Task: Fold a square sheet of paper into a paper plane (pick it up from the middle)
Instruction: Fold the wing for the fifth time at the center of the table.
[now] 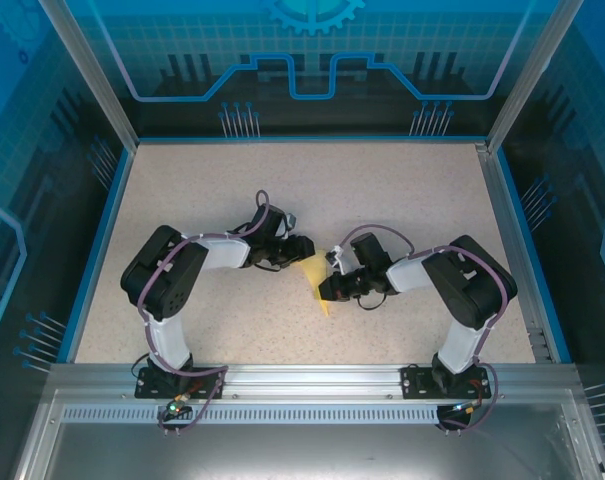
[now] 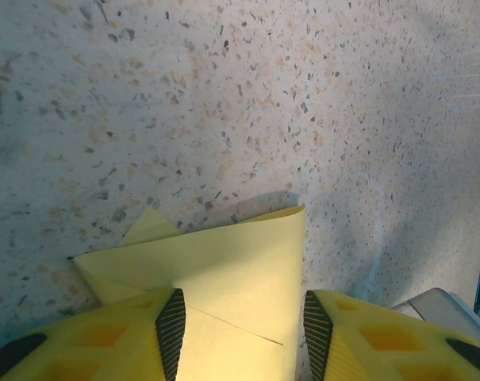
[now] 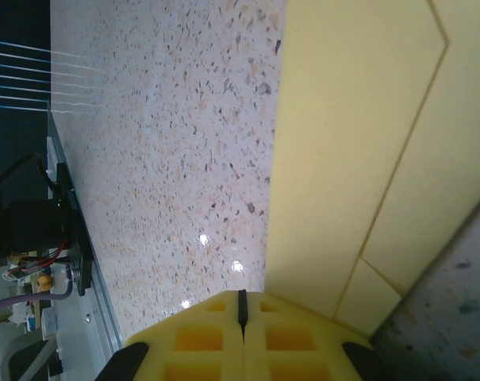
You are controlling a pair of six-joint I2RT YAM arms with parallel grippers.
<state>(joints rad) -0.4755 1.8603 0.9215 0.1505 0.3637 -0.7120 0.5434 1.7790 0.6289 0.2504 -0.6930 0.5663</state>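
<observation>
Paper lies on table, left gripper straddling it.

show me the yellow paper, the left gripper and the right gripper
yellow paper (image 2: pixel 240 262), left wrist view, on its folded top face
left gripper (image 2: pixel 243 321), left wrist view, midway between its parted fingertips
right gripper (image 3: pixel 241 300), right wrist view, at the seam where its closed fingertips meet

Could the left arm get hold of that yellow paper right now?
Probably yes. The yellow paper lies right between the open fingers of the left gripper, with nothing in the way.
</observation>
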